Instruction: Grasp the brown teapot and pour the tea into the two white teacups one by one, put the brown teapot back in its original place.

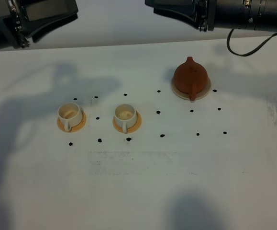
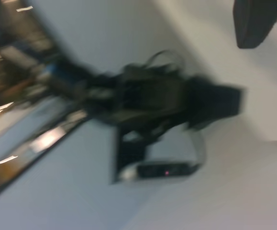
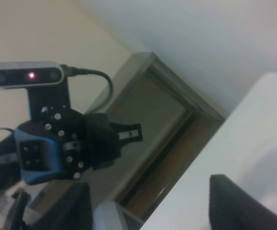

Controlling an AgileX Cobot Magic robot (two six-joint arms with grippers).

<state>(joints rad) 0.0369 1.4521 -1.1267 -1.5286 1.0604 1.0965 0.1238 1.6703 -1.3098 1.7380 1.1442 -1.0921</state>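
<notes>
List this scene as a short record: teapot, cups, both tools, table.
brown teapot: upright, lid on, sitting on tan coaster
left teacup: on its saucer, no dark tea visible
right teacup: on its saucer, no dark tea visible
left tool: high at the far edge, away from objects, jaw state unclear
right tool: high beyond the teapot, open, empty
table: white, black dot marks

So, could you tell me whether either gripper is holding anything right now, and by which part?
Nothing is held. The brown teapot rests on its coaster, both white teacups on saucers; the left gripper and right gripper hang clear of them.
</notes>
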